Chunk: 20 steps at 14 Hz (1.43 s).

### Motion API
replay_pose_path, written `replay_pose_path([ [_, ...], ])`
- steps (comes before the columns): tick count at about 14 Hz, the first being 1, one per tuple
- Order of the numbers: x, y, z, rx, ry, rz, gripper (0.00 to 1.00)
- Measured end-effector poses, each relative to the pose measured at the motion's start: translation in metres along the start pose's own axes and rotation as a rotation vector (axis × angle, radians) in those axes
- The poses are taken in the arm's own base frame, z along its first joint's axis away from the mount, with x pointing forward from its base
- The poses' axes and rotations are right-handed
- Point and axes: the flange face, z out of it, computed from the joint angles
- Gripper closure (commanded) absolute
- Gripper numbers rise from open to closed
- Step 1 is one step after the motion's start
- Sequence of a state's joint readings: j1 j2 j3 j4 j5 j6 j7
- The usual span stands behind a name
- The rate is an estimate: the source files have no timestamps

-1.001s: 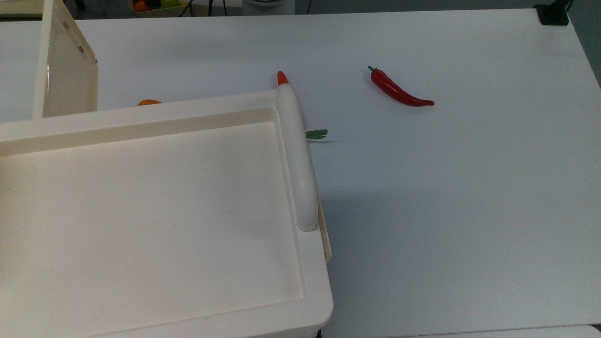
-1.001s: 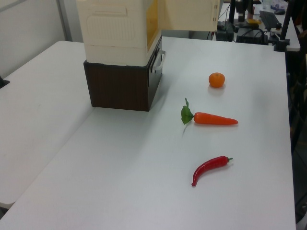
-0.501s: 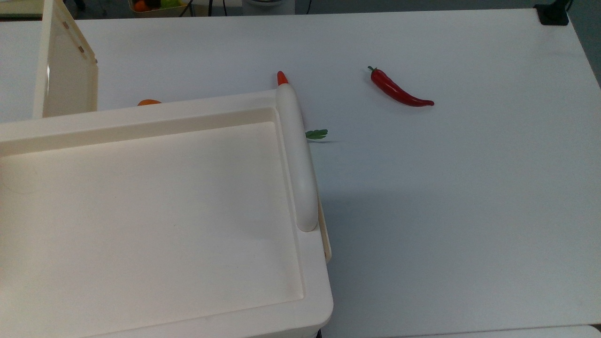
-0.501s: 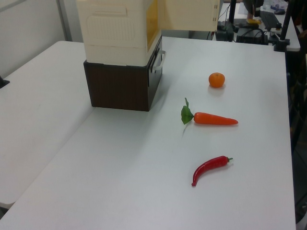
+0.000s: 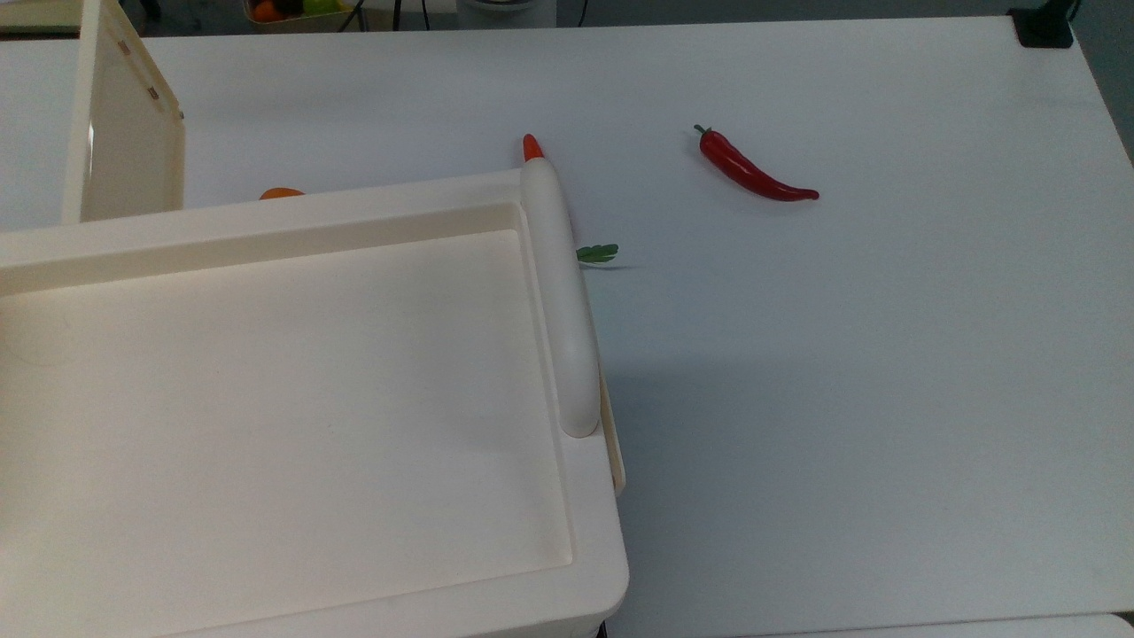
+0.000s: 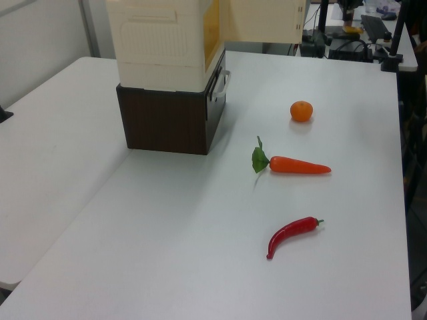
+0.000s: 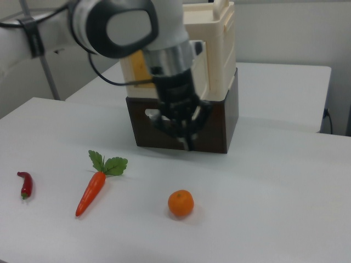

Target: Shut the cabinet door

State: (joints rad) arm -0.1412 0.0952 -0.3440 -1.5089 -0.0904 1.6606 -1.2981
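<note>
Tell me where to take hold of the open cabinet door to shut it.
The door stands swung out from the cabinet; probably pinch its thin outer rim, farthest from the hinge, coming from the open table side.

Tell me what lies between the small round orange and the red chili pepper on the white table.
The orange carrot with green leaves, in the left view, between the orange and chili pepper.

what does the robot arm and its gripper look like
In the right view the arm is glossy white with rounded shells and a dark grey oval joint cap. A silver metal wrist ring sits below it, then a black gripper. A black cable runs along the white link behind.
</note>
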Motion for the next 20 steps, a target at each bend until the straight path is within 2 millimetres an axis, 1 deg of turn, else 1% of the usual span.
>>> replay_pose_path([
  [2,0.000,0.024,0.010,-0.104,0.011,-0.051,1.00],
  [4,0.008,0.039,0.017,-0.179,0.043,-0.083,1.00],
  [7,0.020,0.050,0.019,-0.252,0.094,-0.118,1.00],
  [9,0.030,0.052,0.018,-0.287,0.114,-0.134,1.00],
  [11,0.050,0.048,0.013,-0.298,0.140,-0.161,1.00],
  [13,0.075,0.040,0.003,-0.306,0.177,-0.189,1.00],
  [14,0.091,0.034,-0.002,-0.307,0.209,-0.206,1.00],
  [19,0.134,0.015,-0.010,-0.293,0.265,-0.209,1.00],
  [20,0.150,0.007,-0.012,-0.280,0.281,-0.189,1.00],
])
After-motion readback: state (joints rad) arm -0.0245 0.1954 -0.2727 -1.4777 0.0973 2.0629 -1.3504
